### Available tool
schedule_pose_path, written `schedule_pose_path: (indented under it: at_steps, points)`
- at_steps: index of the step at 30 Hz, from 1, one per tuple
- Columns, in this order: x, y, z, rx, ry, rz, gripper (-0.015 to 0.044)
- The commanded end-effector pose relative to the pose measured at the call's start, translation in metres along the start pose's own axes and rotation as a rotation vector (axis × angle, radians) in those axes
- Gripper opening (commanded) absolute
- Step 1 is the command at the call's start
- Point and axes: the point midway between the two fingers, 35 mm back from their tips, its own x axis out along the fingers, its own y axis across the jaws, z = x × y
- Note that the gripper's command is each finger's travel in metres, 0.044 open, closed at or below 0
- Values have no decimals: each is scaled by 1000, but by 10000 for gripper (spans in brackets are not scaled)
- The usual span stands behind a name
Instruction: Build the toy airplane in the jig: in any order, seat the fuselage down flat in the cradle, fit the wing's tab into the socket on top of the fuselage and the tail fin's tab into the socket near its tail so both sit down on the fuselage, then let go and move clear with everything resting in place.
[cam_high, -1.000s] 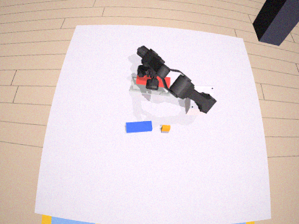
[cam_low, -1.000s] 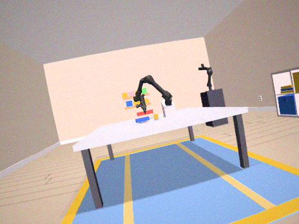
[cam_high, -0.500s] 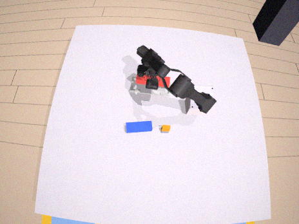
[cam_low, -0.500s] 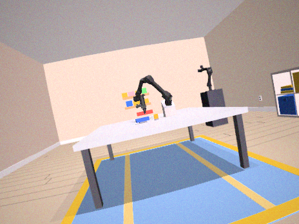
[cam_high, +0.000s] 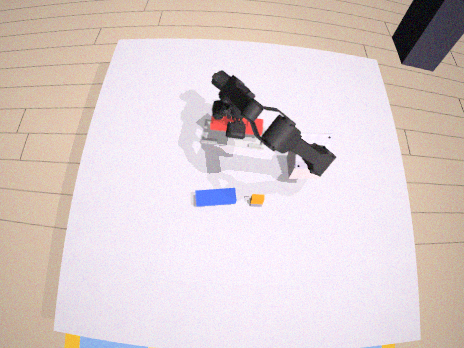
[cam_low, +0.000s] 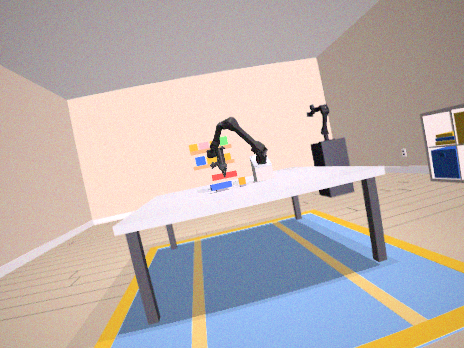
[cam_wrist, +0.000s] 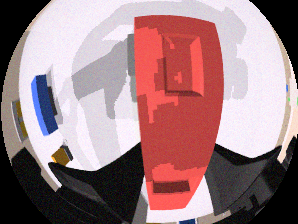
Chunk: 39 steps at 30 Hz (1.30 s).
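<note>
The red fuselage is level between the fingers of my gripper, which is shut on it. The fuselage's large top socket and small tail socket face up, both empty. It is over the back part of the pale cradle, whose front part shows uncovered. Contact beneath the fuselage is hidden, so I cannot tell whether it touches the cradle. The blue wing lies on the table, with the small orange tail fin beside it.
The white table carries everything. The arm's base stands on the table, right of the cradle. Another arm on a dark pedestal stands apart, beyond the table.
</note>
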Motion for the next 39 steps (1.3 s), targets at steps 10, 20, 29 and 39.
schedule_pose_path:
  at_steps: [10,20,29,39]
  points:
    - [21,-1,0,2,2,1,197]
    - [36,0,0,2,2,2,197]
    - [36,0,1,-5,1,-2,190]
    - [36,0,1,-5,1,-2,59]
